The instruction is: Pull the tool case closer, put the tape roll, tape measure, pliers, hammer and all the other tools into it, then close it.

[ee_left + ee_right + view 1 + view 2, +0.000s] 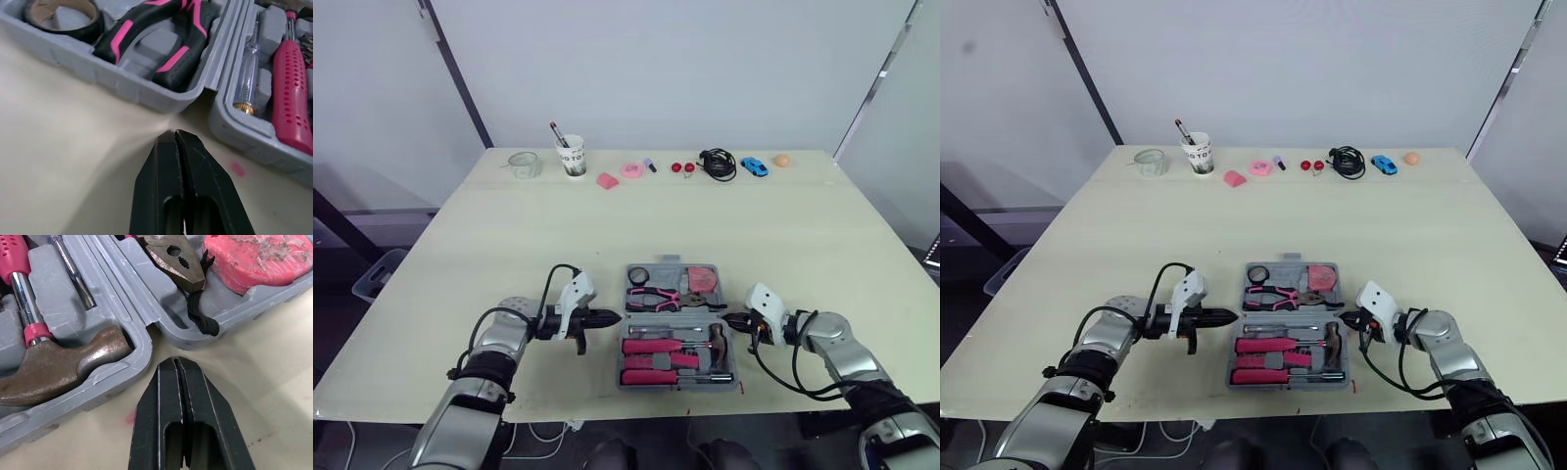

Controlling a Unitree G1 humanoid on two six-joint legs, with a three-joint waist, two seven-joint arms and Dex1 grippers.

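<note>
Between end effectors, open grey tool case [679,328]

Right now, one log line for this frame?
case: open, pliers and hammer inside | left gripper: shut, beside case's left | right gripper: shut, beside its right | next: likely close case

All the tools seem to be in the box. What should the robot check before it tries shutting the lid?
1. Tool case close in front of the robot: ok.
2. Tape roll, pliers, tape measure and hammer lying in their slots: ok.
3. Nothing across the rim: not ok, the black strap drapes over it.
4. Left gripper and right gripper shut, one at each side of the case: ok.
5. Whether the far row of small items belongs inside: cannot tell.
</note>
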